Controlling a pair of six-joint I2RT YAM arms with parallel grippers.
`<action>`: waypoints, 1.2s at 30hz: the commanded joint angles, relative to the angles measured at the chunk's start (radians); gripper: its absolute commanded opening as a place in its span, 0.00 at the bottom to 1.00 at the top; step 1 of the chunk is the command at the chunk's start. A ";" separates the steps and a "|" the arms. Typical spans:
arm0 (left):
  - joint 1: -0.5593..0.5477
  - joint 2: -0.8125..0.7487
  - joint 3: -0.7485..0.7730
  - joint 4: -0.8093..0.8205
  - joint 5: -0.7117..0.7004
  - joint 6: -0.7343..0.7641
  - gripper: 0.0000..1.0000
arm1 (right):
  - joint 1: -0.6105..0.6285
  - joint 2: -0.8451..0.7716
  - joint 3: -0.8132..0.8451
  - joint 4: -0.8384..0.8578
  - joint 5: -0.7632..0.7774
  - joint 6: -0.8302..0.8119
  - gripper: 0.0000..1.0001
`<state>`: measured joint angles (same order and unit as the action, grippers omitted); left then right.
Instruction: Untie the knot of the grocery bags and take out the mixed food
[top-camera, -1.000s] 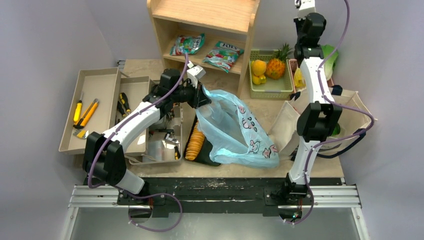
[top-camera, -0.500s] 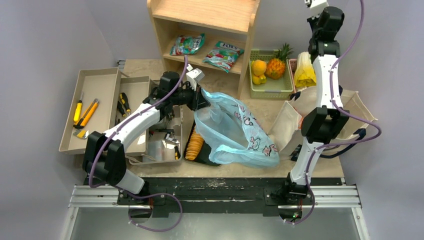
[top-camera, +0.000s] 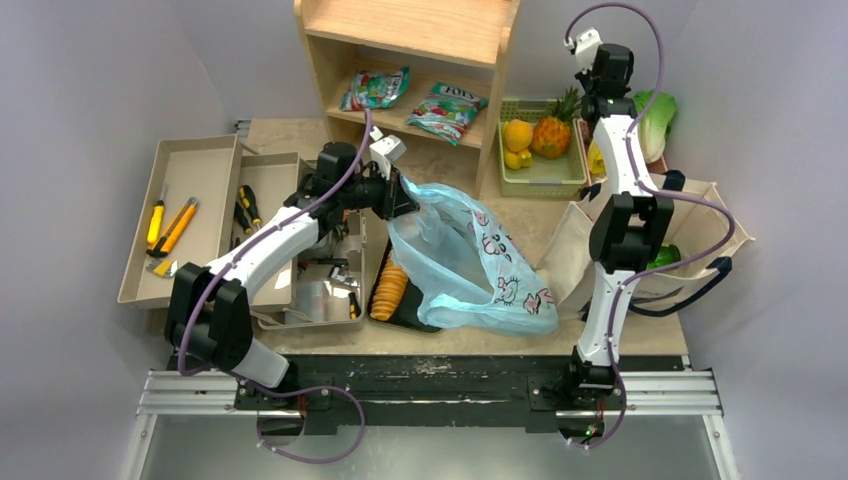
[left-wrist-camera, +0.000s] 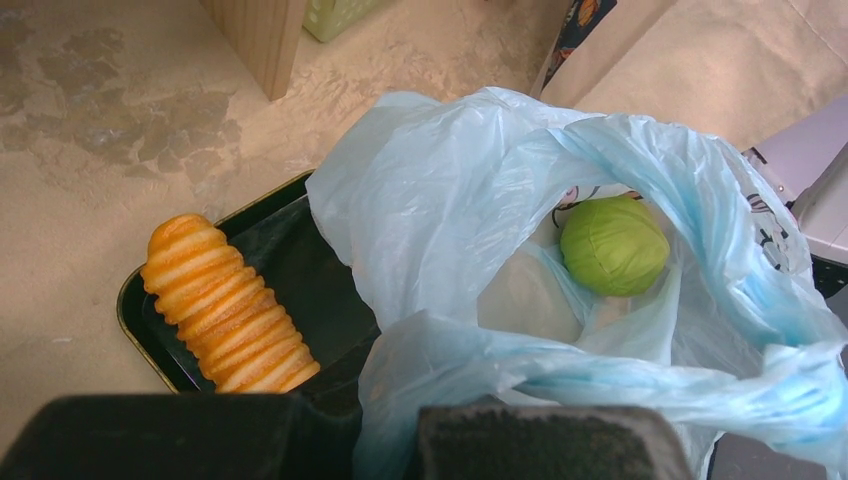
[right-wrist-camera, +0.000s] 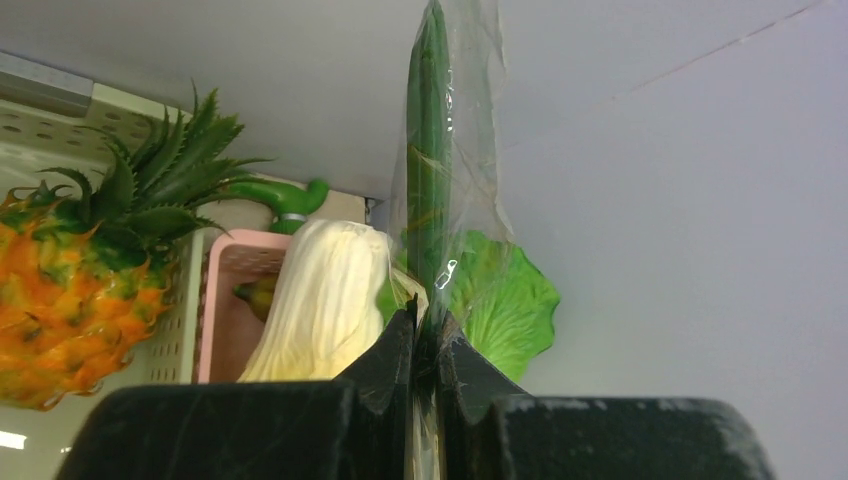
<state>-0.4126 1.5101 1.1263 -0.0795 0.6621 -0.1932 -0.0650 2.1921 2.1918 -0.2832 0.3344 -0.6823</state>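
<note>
The light-blue plastic bag (top-camera: 470, 262) lies open in the middle of the table. My left gripper (top-camera: 400, 195) is shut on its rim (left-wrist-camera: 600, 370) and holds the mouth open. Inside the bag are a green cabbage ball (left-wrist-camera: 613, 245) and a pale item (left-wrist-camera: 525, 295). The cream tote (top-camera: 700, 215) stands at the right with something green (top-camera: 663, 256) in it. My right gripper (right-wrist-camera: 425, 328) is shut on a long green item in clear wrap (right-wrist-camera: 430, 150), held up beside the pineapple (right-wrist-camera: 70, 290), pale cabbage (right-wrist-camera: 320, 300) and green cabbage (right-wrist-camera: 505, 310). From above, that gripper (top-camera: 603, 100) is over the baskets.
A green basket (top-camera: 540, 172) holds the pineapple (top-camera: 553, 130) and oranges. A pink basket (right-wrist-camera: 225, 300) holds the pale cabbage. A ridged bread loaf lies on a black tray (left-wrist-camera: 300, 270) beside the bag. A wooden shelf (top-camera: 420, 60) with snack packets stands behind. Tool trays (top-camera: 190, 215) are at the left.
My right arm has swung right, then back left and down toward the baskets at the back. The left gripper has kept its hold on the bag, nearly still.
</note>
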 joint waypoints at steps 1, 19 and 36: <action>0.009 -0.033 0.008 0.054 0.025 -0.017 0.00 | -0.005 -0.032 0.008 0.055 0.072 0.004 0.00; 0.009 -0.029 0.009 0.059 0.016 -0.021 0.00 | -0.050 0.174 0.150 0.054 -0.031 0.030 0.24; 0.011 -0.018 0.015 0.063 0.026 -0.019 0.00 | -0.045 -0.011 0.074 -0.012 -0.217 0.203 0.87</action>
<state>-0.4114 1.5101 1.1263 -0.0677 0.6662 -0.2031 -0.1181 2.3314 2.2734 -0.2970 0.2333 -0.5747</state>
